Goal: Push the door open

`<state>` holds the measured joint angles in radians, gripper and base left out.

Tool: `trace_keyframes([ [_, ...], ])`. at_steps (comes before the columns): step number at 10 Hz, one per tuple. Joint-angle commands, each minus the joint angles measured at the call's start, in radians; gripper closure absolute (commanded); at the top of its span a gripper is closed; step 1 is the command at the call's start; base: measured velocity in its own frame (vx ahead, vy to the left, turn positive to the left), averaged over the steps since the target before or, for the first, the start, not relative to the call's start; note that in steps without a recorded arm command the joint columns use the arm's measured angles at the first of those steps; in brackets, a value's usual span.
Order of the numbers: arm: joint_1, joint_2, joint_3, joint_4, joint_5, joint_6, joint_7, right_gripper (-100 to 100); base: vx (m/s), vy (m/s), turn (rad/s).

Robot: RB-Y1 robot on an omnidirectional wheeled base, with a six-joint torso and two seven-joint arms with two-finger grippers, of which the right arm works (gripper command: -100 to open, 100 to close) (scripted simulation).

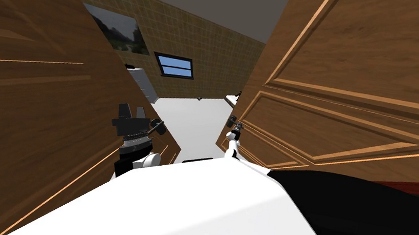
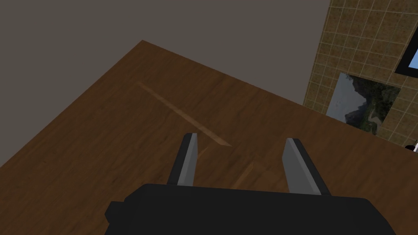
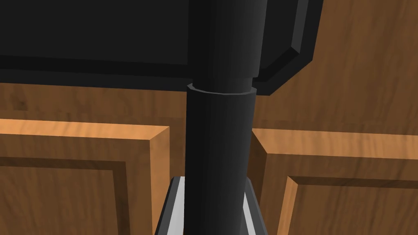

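A light wooden panelled door (image 1: 362, 94) stands ajar on my right. Its dark lever handle (image 1: 231, 121) sits near the door's free edge. My right gripper (image 1: 236, 127) reaches up to it. In the right wrist view the handle's dark round bar (image 3: 220, 122) runs from its backplate (image 3: 102, 32) down between the fingers (image 3: 173, 204). The right gripper (image 3: 212, 183) is shut on that bar, pressing both sides. My left gripper (image 1: 132, 111) is held up beside a darker wooden door (image 1: 14, 94) on my left. The left gripper (image 2: 241, 159) is open and holds nothing.
Between the two doors a pale floor (image 1: 192, 121) leads into a room with a tan tiled wall (image 1: 204, 40). That wall carries a picture (image 1: 117, 31) and a small window (image 1: 174, 65). A white fixture (image 1: 143, 83) stands by the left door. A black area (image 1: 369, 225) lies at my lower right.
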<state>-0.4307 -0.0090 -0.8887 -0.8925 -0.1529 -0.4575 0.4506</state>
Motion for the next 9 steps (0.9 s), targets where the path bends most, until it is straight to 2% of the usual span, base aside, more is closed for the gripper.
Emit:
trace_keyframes([
  [1, -0.008, -0.003, -0.035, -0.007, -0.009, -0.016, 0.025, 100, 0.102, -0.009, 0.015],
  [3, -0.018, 0.007, -0.060, 0.001, -0.017, -0.024, 0.044, 100, 0.103, -0.001, -0.005],
  [7, -0.051, 0.047, -0.141, 0.024, -0.042, -0.049, 0.105, 100, 0.128, 0.014, 0.013],
  [8, -0.038, 0.038, -0.134, 0.016, -0.040, -0.041, 0.094, 100, 0.051, 0.024, -0.040],
  [9, -0.040, 0.008, -0.165, 0.009, -0.047, -0.050, 0.110, 100, 0.080, -0.034, 0.004],
])
